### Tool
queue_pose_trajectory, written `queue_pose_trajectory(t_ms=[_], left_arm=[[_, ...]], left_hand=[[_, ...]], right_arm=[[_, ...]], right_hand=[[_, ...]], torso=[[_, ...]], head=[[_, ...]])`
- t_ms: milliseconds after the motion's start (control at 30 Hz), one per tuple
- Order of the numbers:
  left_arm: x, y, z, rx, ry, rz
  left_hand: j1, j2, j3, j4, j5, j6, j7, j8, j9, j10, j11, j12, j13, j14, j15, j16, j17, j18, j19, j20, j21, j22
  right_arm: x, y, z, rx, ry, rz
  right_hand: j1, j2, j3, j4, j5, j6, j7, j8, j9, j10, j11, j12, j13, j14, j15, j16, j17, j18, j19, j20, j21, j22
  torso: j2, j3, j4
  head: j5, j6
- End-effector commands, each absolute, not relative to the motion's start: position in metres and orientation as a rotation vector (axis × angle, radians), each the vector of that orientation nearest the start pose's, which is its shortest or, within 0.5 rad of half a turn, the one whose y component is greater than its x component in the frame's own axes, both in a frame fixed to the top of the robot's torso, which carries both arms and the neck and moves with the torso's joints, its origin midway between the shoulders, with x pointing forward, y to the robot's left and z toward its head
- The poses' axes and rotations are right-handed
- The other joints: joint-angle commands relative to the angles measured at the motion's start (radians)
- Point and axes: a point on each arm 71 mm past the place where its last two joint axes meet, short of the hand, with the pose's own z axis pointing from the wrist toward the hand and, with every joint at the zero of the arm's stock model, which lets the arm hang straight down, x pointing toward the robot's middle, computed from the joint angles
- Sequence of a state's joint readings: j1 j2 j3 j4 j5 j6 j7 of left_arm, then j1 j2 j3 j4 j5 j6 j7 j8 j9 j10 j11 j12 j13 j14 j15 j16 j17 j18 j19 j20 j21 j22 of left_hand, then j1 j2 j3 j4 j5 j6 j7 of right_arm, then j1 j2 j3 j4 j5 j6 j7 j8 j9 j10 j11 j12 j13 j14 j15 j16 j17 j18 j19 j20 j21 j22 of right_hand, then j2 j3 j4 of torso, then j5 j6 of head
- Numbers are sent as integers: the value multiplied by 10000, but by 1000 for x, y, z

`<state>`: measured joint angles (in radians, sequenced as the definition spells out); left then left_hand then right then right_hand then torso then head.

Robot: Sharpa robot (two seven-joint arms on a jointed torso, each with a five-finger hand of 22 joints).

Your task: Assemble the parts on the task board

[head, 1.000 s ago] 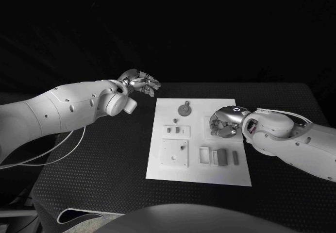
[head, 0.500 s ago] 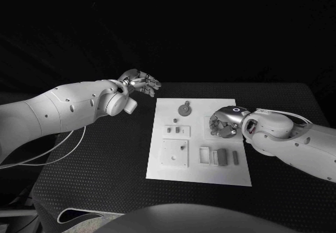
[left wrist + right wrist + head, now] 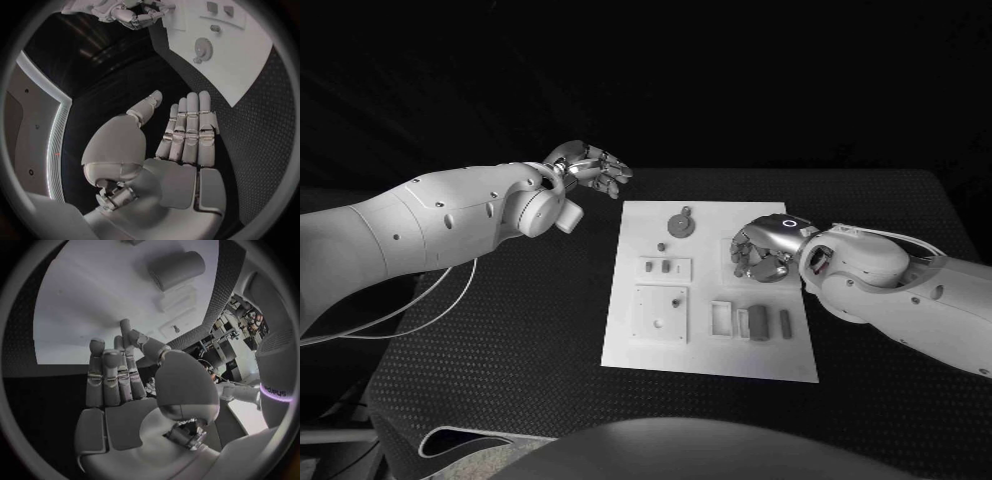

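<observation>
The white task board (image 3: 711, 345) lies in the middle of the table. On it are a round disc (image 3: 681, 225), a small peg (image 3: 659, 246), a small frame (image 3: 665, 268), a square plate (image 3: 661, 315), an open frame (image 3: 721, 320), a dark block (image 3: 757, 323) and a thin bar (image 3: 786, 323). My right hand (image 3: 762, 255) hovers over the board's right side, fingers pointing down, hiding what lies beneath. In the right wrist view its fingers (image 3: 112, 375) are curled and the thumb is bent toward them, with a small peg-like part held between. My left hand (image 3: 591, 168) is held open beyond the board's far left corner.
Black textured table (image 3: 516, 330) surrounds the board on all sides. A white cable (image 3: 437, 300) hangs under my left arm. The right wrist view shows a cylinder part (image 3: 177, 269) on the board ahead of the fingers.
My right forearm has shifted very slightly. Both hands and the parts on the board stay where they were.
</observation>
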<state>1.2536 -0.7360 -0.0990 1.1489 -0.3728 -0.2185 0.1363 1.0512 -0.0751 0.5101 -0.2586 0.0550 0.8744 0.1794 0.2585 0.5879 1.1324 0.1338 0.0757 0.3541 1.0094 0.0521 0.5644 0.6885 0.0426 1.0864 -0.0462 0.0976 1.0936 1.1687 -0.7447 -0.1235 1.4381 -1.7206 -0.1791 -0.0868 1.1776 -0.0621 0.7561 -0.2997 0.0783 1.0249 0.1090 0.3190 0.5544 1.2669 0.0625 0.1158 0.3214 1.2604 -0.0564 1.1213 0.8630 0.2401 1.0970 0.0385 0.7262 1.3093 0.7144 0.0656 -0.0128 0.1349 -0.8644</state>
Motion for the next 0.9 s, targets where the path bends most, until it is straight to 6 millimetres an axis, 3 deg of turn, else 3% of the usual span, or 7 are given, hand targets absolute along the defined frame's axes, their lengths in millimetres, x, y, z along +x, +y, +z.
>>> queue_pose_trajectory(t_ms=[33, 400, 700, 900], left_arm=[[551, 265, -201, -8656, 16752, -10881], [552, 265, -202, -8663, 16742, -10863], [552, 265, -201, -8659, 16692, -10851], [552, 266, -201, -8658, 16682, -10855]], left_hand=[[-83, 8, -9, 69, -31, -67, -21, -30, -13, -77, -25, -23, -11, 57, 17, -69, 13, 192, 86, 7, -38, -6], [-87, 7, -9, 77, -30, -69, -21, -29, -13, -79, -25, -21, -13, 59, 17, -75, 20, 193, 86, 7, -44, -4], [-90, 7, -9, 84, -31, -68, -21, -27, -13, -79, -25, -17, -14, 61, 16, -80, 27, 194, 88, 7, -49, -2], [-91, 4, -11, 87, -31, -67, -22, -25, -13, -77, -27, -14, -14, 63, 16, -83, 32, 194, 89, 7, -52, 0]], right_arm=[[473, -168, -236, -5144, 17402, 5394], [468, -162, -213, -4820, 17418, 5996], [448, -120, -206, -5583, 16922, 7192], [436, -87, -218, -6295, 16699, 7457]], right_hand=[[-3, 98, 151, 123, 22, 104, 1, 71, 291, 166, -115, 190, 582, 81, -34, 70, -12, 217, 135, -75, 39, 188], [-24, 74, 162, 127, 20, 124, -9, 85, 325, 190, -128, 188, 624, 102, -47, 78, -19, 217, 160, -90, 47, 187], [-38, 78, 169, 129, 21, 122, -9, 85, 336, 189, -130, 181, 639, 97, -50, 72, -25, 217, 159, -92, 43, 184], [-47, 84, 176, 128, 21, 115, -9, 82, 344, 184, -130, 173, 649, 93, -49, 67, -30, 217, 156, -93, 38, 183]], torso=[[-4, 4, -13], [-1, 1, -11], [2, 17, -18], [-3, -3, -33]], head=[[26, -2], [88, -21], [222, -52], [239, -70]])
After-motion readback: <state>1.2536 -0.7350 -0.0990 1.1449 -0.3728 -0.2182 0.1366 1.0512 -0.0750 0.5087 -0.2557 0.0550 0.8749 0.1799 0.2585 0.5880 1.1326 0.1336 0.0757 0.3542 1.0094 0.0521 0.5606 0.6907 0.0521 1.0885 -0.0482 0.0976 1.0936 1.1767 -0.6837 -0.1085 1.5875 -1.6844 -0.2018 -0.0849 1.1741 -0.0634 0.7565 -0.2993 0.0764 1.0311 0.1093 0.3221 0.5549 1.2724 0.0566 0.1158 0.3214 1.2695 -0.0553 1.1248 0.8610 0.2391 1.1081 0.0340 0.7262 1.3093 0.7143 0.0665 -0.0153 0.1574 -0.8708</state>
